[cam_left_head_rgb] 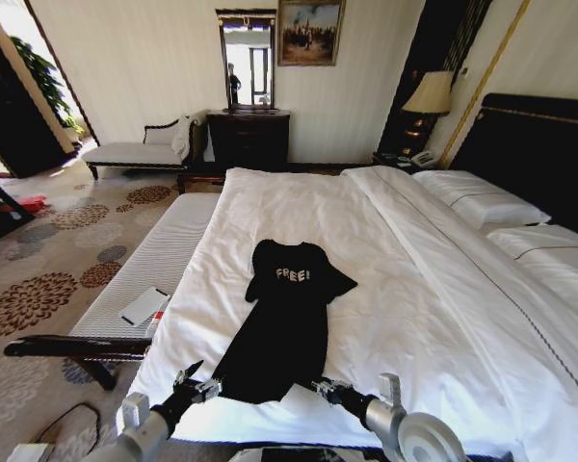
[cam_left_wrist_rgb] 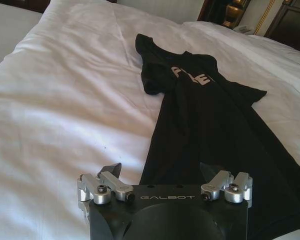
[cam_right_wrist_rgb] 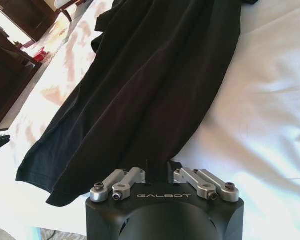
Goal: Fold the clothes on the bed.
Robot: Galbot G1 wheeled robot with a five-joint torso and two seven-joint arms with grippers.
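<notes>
The clothes [cam_left_head_rgb: 281, 322] are one black short-sleeved top with white lettering, lying flat and lengthwise on the white duvet of the bed [cam_left_head_rgb: 414, 289]; the hem points toward me. My left gripper [cam_left_head_rgb: 189, 377] hovers open at the hem's left corner. In the left wrist view its fingers [cam_left_wrist_rgb: 111, 170] are spread wide over the top [cam_left_wrist_rgb: 210, 125], whose left edge runs between them. My right gripper [cam_left_head_rgb: 320, 387] is at the hem's right corner. In the right wrist view it [cam_right_wrist_rgb: 159, 166] is closing, its tips at the edge of the black fabric [cam_right_wrist_rgb: 155, 85].
A narrow white padded bench [cam_left_head_rgb: 164, 255] with a dark frame runs along the bed's left side, with a white card [cam_left_head_rgb: 144, 306] on it. Pillows [cam_left_head_rgb: 482, 202] and the dark headboard [cam_left_head_rgb: 539, 154] lie far right. Patterned carpet and a cable [cam_left_head_rgb: 63, 423] are at lower left.
</notes>
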